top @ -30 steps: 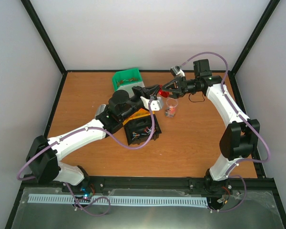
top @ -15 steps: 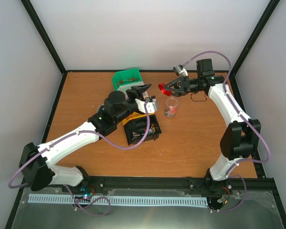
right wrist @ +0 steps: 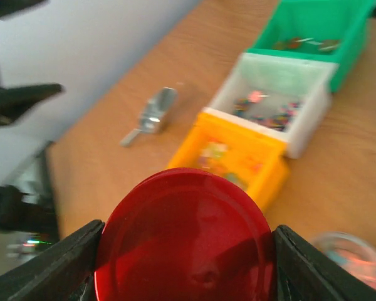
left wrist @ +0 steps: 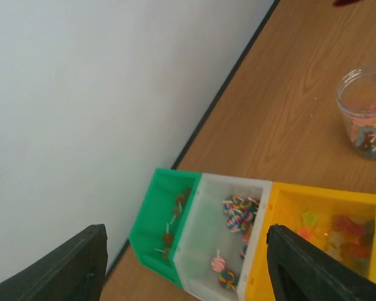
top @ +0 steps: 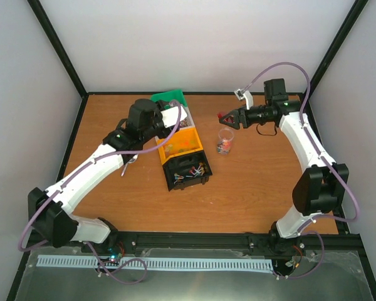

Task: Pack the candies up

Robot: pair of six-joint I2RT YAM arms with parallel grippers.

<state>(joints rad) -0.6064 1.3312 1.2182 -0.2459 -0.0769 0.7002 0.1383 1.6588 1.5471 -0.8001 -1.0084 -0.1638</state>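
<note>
Left gripper (left wrist: 187,235) spread wide, empty. It was closed by jar (top: 225,142) a second ago and has swung back over bins (left wrist: 147,226). Right gripper (top: 228,116) clamps red lid (right wrist: 185,241), lowered toward jar. Candies (left wrist: 368,128) sit in jar on surface (top: 250,182). Scoop (right wrist: 151,116) clear only in right wrist view, near orange bin (right wrist: 238,153).

Plastic bins: four, in one row.
- green bin (left wrist: 151,222): one
- white bin (left wrist: 199,251): one
- orange bin (top: 192,135): one
- black bin (top: 188,183): one

Clear jar (top: 225,133): one.
Round red lid (right wrist: 185,238): one.
Metal scoop (right wrist: 151,118): one.
Candies (left wrist: 238,210): many, spread over the bins and the jar; too small and too heaped to count.
</note>
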